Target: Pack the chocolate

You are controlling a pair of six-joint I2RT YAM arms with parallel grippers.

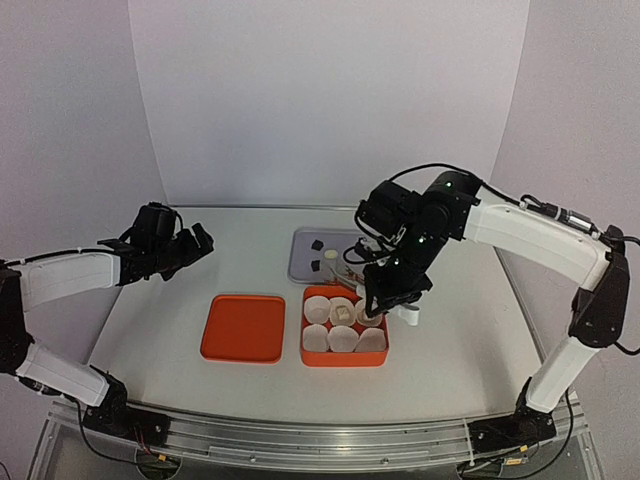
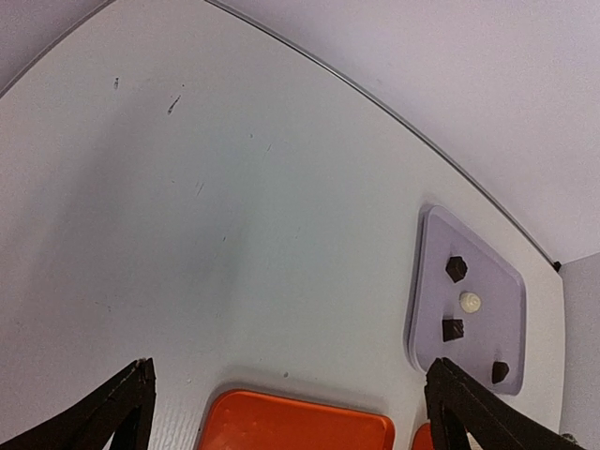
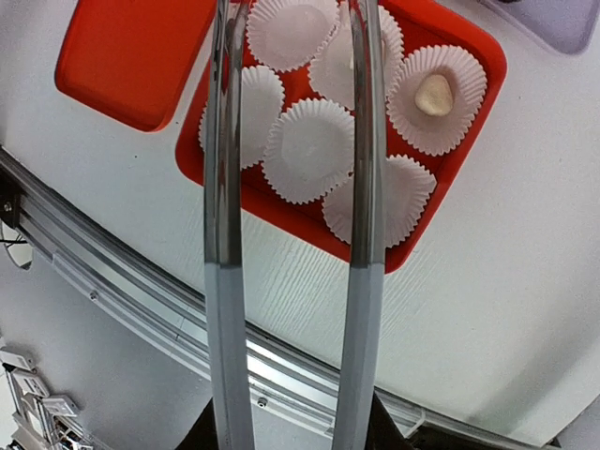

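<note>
An orange box (image 1: 345,358) holds several white paper cups. Two cups each hold a cream-white chocolate (image 3: 434,94), one of which also shows in the top view (image 1: 342,313). A lilac tray (image 2: 497,309) carries three dark chocolates (image 2: 457,269) and one cream-white chocolate (image 2: 470,302). My right gripper (image 1: 385,290) is shut on long metal tongs (image 3: 361,187) with white handles. The tong blades stand apart over the cups, and their tips run out of the right wrist view. My left gripper (image 1: 190,245) is open and empty, raised at the table's left, far from the tray.
The orange lid (image 1: 243,327) lies flat to the left of the box and shows in the left wrist view (image 2: 300,427). A metal rail (image 3: 141,300) runs along the table's near edge. White walls close the back and sides.
</note>
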